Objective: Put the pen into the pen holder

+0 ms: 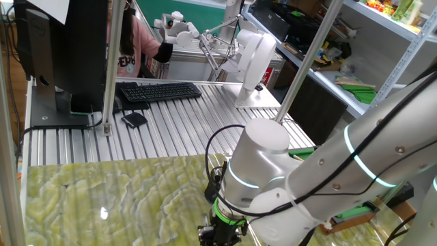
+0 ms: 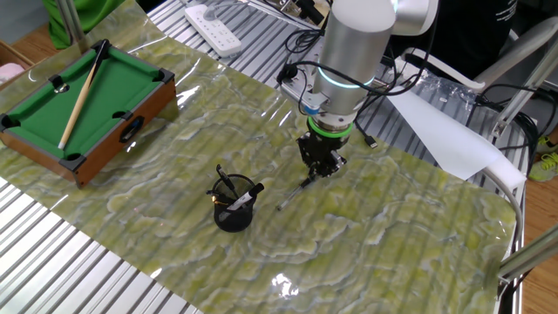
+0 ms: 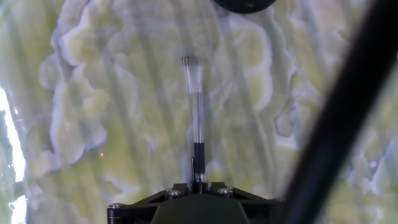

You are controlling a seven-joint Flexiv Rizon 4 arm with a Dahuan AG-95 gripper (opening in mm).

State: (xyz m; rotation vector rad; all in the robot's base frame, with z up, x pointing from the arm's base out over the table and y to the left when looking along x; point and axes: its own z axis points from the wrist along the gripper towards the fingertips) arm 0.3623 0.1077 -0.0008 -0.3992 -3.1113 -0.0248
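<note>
Under the end effector (image 2: 321, 164) lies one pen (image 2: 296, 193) — its near end right at the fingers. The fingers pinch it. One pen holder (image 2: 234, 212) stands near, past the pen's far tip — dark pens stick out of it.
</note>
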